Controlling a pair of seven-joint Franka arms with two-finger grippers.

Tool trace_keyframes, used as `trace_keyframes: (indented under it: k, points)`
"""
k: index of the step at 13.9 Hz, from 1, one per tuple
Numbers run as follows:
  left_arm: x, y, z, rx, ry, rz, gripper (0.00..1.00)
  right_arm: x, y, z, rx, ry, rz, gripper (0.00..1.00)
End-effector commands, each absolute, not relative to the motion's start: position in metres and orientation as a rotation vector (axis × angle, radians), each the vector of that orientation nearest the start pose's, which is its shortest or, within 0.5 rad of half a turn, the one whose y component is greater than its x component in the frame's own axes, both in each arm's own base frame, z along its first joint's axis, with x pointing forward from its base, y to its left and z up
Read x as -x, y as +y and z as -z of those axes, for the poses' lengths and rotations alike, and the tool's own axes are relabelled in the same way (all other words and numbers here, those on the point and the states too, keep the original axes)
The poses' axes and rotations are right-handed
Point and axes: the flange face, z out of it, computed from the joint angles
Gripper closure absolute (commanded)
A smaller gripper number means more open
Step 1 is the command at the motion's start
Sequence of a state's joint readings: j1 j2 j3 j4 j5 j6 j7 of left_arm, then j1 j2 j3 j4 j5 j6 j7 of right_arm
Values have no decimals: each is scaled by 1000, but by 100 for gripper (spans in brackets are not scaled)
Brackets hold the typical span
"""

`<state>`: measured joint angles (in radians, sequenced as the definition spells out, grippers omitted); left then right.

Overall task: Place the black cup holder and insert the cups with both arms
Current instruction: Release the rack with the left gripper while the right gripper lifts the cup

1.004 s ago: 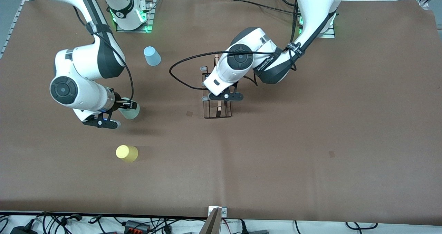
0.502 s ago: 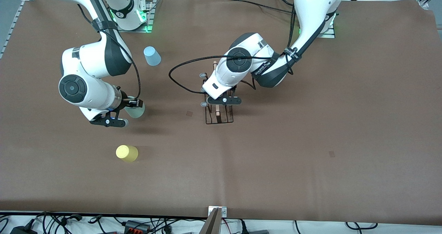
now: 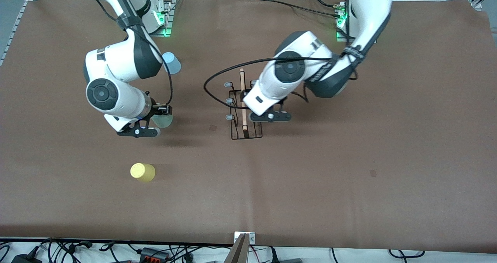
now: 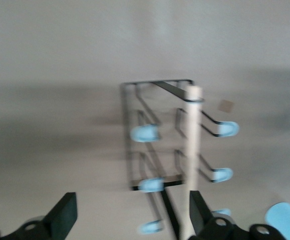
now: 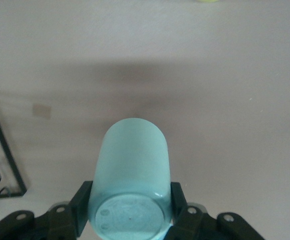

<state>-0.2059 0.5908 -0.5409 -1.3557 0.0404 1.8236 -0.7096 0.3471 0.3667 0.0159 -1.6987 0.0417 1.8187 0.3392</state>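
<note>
The right arm's black two-finger gripper (image 5: 129,212), left of centre in the front view, clamps the pale green plastic cup (image 5: 130,182) upside down, base toward the wrist. The left gripper (image 4: 129,220), fingers spread wide, hangs over the upright black wire cup holder (image 3: 244,111) at mid-frame, its wooden rod handle (image 3: 243,99) running top to bottom.

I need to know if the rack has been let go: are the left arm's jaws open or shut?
Open. The left gripper shows its jaws spread wide, gripping nothing, with the black cup holder standing free on the table.
</note>
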Motion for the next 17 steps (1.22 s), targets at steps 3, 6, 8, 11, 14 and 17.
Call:
trace_keyframes:
  k: [3,6,8,11,14,17]
  points:
    - [-595,-314,-462,3234,113,-300,0,-523,332,-383,3134,-298,-453,74]
    - [-611,-267,-466,3234,153,-297,0,-486,387,-388,3108,-426,-457,74]
    - [-615,-246,-466,3228,105,-297,0,-471,408,-384,3096,-464,-466,74]
    - [-624,-213,-464,3229,31,-293,0,-452,431,-376,3112,-446,-478,74]
    - [-632,-174,-467,3239,55,-283,0,-454,435,-373,3119,-384,-456,74]
    - [-623,-150,-483,3208,-3,-246,0,-455,438,-367,3114,-381,-443,74]
